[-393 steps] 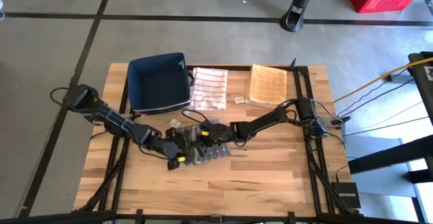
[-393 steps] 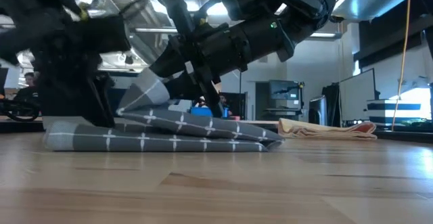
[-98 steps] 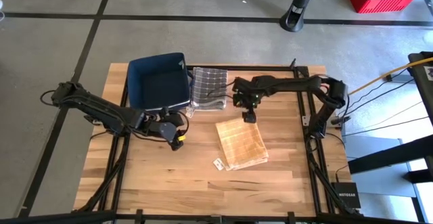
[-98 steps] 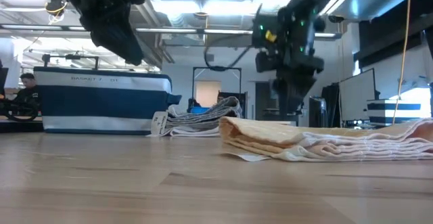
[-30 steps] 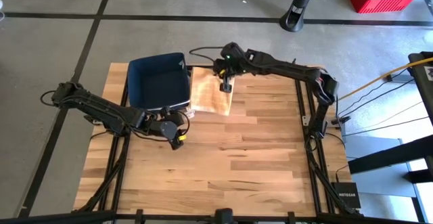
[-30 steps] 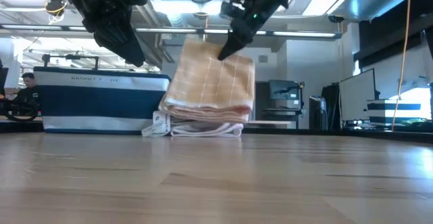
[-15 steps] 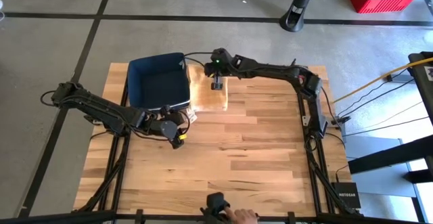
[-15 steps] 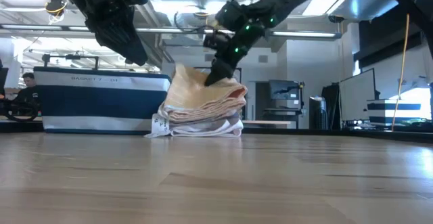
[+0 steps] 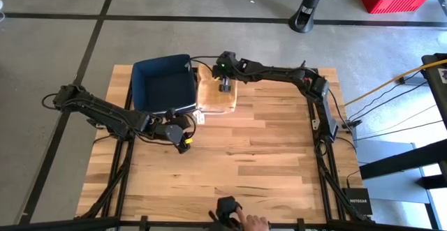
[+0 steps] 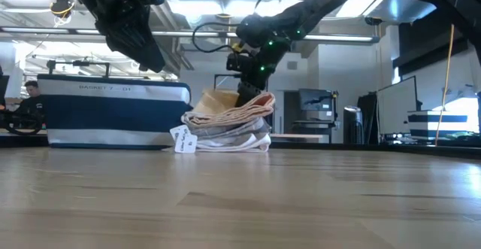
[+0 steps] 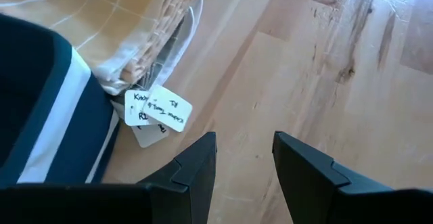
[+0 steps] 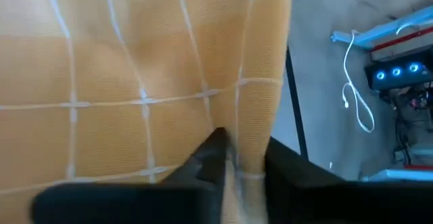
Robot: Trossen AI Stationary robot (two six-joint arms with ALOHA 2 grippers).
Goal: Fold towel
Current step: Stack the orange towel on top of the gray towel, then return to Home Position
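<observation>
Since a moment ago the tan checked towel (image 9: 217,95) has gone from hanging off the right gripper (image 9: 225,86) to lying folded on top of the striped towel (image 10: 225,141) at the back of the worktop (image 9: 265,154), just beside the navy basket (image 9: 163,84). From table height the stack looks settled, the tan layers bunched a little unevenly over the grey-striped ones, with paper tags (image 10: 183,138) dangling off the basket-side edge. To my eye that means this towel's folding is done and it has been stacked; what remains is simply to let go cleanly.

That right gripper sits low over the far end of the tan towel, its arm stretched across the back of the worktop. Through its wrist camera the two dark fingers (image 12: 210,160) stand only slightly apart with a ridge of tan cloth running between them, so they are touching the fabric. Whether they are pinching it or have just slackened off I cannot tell from here. If the cloth is caught when the arm lifts, the top layer could drag and spoil the fold.

Further out, the left gripper (image 9: 180,136) hovers over bare wood near the basket's front corner, fingers (image 11: 199,166) parted with nothing between them. Its own camera looks down at the tags, the stack's corner and the basket's white-striped side.

At the near edge of the worktop a person's hand (image 9: 251,222) rests beside a small dark device (image 9: 225,211).
</observation>
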